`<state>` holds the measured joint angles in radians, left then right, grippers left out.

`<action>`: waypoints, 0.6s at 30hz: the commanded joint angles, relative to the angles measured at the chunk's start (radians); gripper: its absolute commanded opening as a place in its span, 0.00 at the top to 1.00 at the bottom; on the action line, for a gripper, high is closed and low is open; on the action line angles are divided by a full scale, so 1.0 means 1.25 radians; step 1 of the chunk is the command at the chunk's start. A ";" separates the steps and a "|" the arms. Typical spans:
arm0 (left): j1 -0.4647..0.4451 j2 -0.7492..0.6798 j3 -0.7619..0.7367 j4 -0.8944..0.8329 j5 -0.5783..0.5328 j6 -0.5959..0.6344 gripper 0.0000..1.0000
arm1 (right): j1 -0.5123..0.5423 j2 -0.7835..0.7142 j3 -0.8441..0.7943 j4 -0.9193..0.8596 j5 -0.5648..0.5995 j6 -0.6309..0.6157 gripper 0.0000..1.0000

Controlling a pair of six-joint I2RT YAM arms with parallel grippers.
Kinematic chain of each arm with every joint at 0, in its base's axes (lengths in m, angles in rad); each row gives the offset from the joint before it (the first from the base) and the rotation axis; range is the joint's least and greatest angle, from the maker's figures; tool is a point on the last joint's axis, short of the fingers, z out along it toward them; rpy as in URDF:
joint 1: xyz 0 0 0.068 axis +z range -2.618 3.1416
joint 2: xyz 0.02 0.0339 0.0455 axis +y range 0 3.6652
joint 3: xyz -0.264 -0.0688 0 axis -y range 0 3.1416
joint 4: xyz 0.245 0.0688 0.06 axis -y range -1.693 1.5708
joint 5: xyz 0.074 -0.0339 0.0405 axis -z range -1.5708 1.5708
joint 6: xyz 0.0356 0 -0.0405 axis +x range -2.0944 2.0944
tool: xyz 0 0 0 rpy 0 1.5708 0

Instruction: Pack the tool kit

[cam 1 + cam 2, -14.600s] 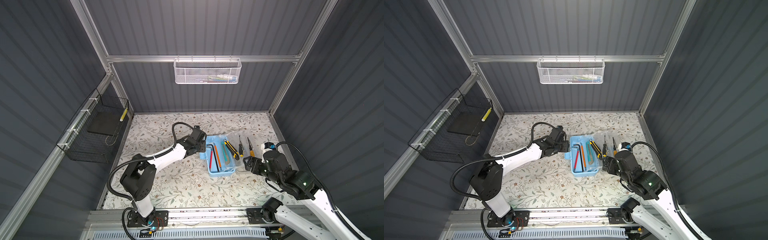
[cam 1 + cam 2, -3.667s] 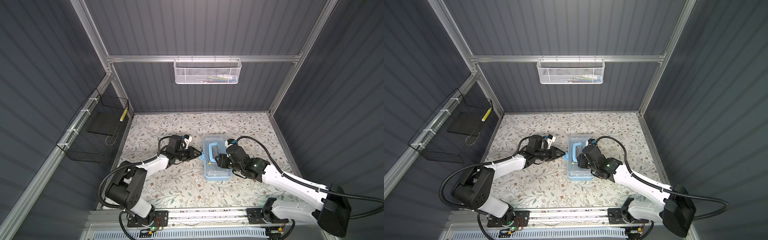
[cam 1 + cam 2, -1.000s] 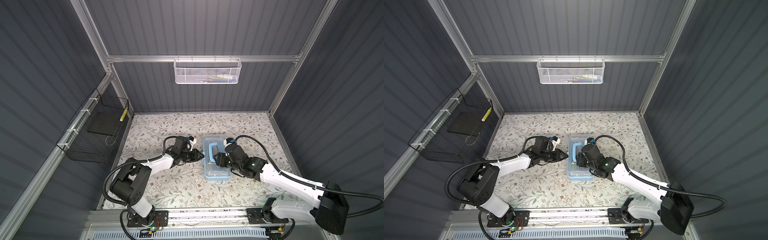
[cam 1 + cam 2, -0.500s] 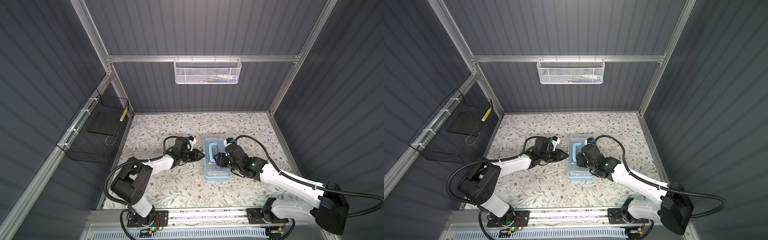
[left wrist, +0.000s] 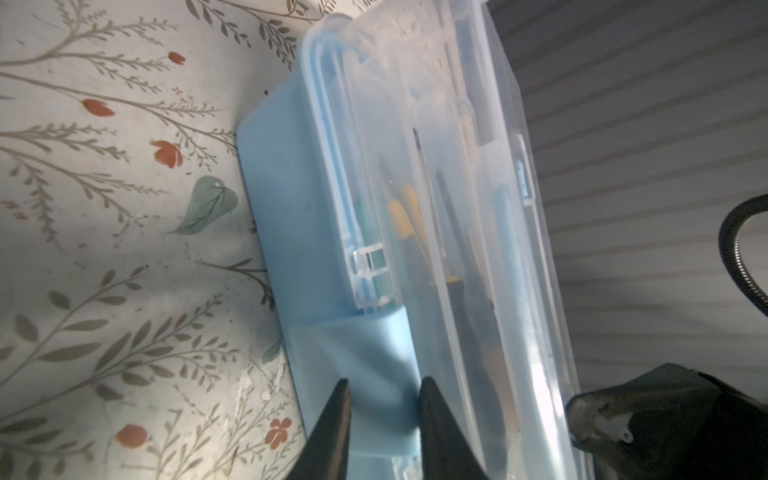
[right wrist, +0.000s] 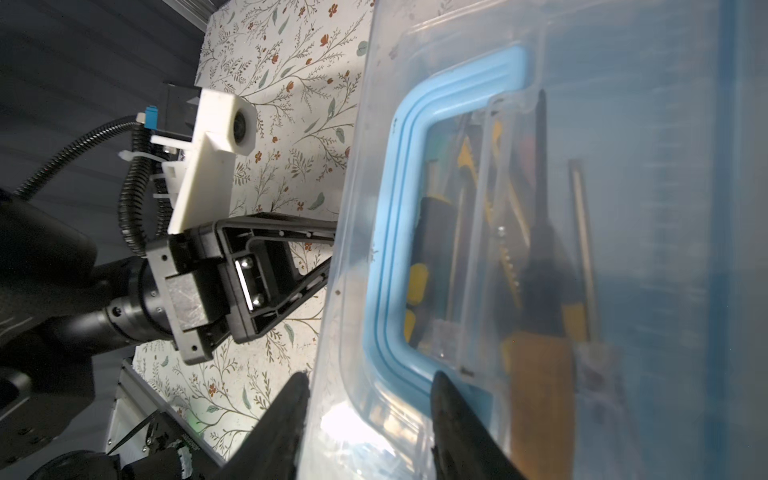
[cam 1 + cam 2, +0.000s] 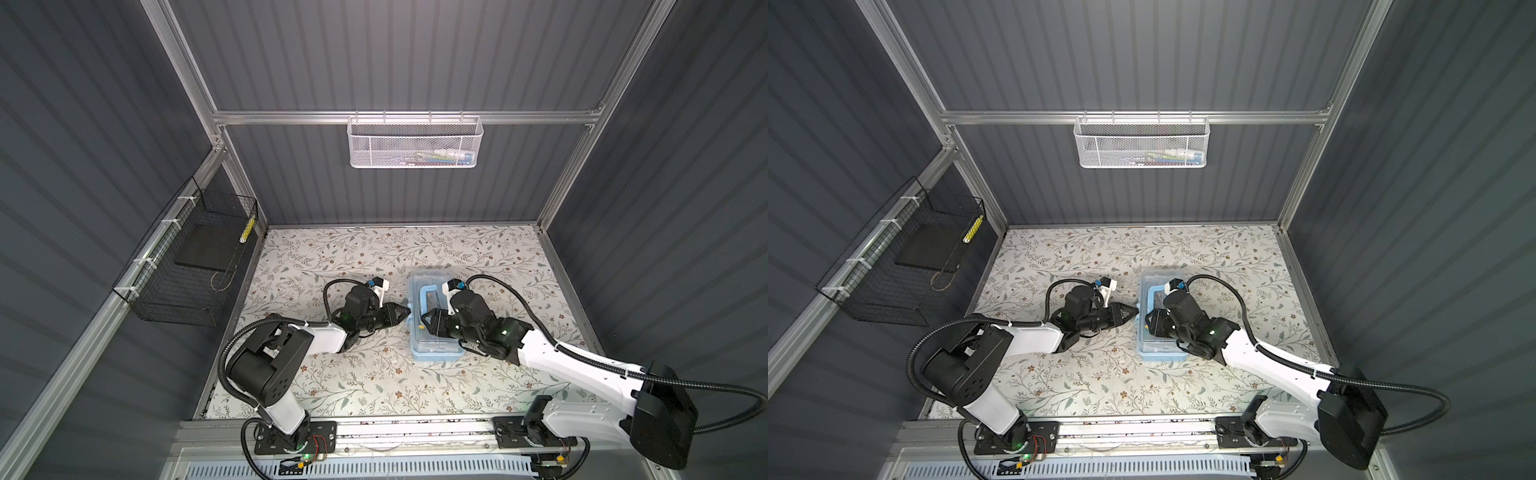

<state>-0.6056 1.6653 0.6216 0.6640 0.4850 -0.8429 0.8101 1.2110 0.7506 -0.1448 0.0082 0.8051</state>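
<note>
Now the tool box [image 7: 434, 352] sits closed mid-table [image 7: 374, 382], tools [image 6: 536, 249] showing through its clear lid [image 5: 478, 166]. At its blue side latch [image 5: 365, 353] the left gripper [image 5: 384, 392] has jaws slightly parted. Over the lid edge by the handle [image 6: 395, 216], the right gripper [image 6: 368, 386] is spread wider, holding nothing.

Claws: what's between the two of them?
The left edge of the tool box lies between the left claw and right claw, seen in both top views.

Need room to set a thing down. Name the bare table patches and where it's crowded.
Bare: the table strip between the back wall and the tool box, and the patch between box and front rail. Crowded: mid-table, where the left gripper and right gripper meet at the box.
</note>
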 commanded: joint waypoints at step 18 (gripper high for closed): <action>-0.052 0.108 -0.107 0.325 -0.032 -0.153 0.73 | -0.002 0.065 -0.094 -0.017 -0.093 -0.003 0.52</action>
<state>-0.6281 1.7535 0.5091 1.0313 0.4194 -0.9913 0.8036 1.2385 0.6956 0.0246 -0.0574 0.8040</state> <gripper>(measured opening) 0.276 0.479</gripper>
